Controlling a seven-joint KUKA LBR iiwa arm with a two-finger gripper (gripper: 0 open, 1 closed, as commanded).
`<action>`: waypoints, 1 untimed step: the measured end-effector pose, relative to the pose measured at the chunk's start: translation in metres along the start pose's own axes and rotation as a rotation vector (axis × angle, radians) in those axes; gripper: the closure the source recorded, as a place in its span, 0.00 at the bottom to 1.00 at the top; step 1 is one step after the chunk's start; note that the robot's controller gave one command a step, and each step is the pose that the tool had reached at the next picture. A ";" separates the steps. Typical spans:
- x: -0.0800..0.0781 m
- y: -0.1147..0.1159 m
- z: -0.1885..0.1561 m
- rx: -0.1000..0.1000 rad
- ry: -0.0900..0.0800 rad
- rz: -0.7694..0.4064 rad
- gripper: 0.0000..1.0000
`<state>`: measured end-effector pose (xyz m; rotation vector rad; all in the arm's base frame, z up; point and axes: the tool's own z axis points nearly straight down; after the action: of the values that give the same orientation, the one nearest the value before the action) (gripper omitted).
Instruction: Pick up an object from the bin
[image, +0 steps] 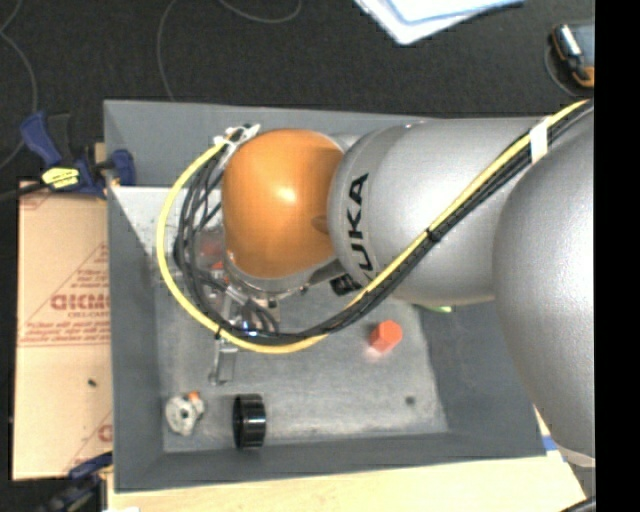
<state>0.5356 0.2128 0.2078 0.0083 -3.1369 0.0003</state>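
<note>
Well, the gripper (222, 360) hangs low over the left side of the grey bin (135, 300), at about 9 o'clock from the middle of the bin floor. Most of it hides under the big round orange cover (275, 205) on the wrist, so I cannot tell if it is open or shut. I see nothing held in it. Under its tip the floor is bare.

Yellow and black cables (185, 270) loop around the cover. The fat silver arm (440, 210) comes in from 3 o'clock.

Three small things lie on the floor, two of them close together. The nearest is a short black round thing (248, 421), like a little roll, at about 5 o'clock from the gripper, close to the front wall. Just beside it, at 7 o'clock from the gripper, sits a small white thing (184, 411) with a bit of orange on it, in the front left corner. A small orange block (383, 336) lies farther off at 3 o'clock, near the middle of the floor, right next to the arm.
</note>
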 end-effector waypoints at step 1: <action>-0.002 -0.001 -0.005 -0.002 -0.008 0.006 0.00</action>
<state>0.5372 0.2113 0.2126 -0.0009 -3.1444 -0.0026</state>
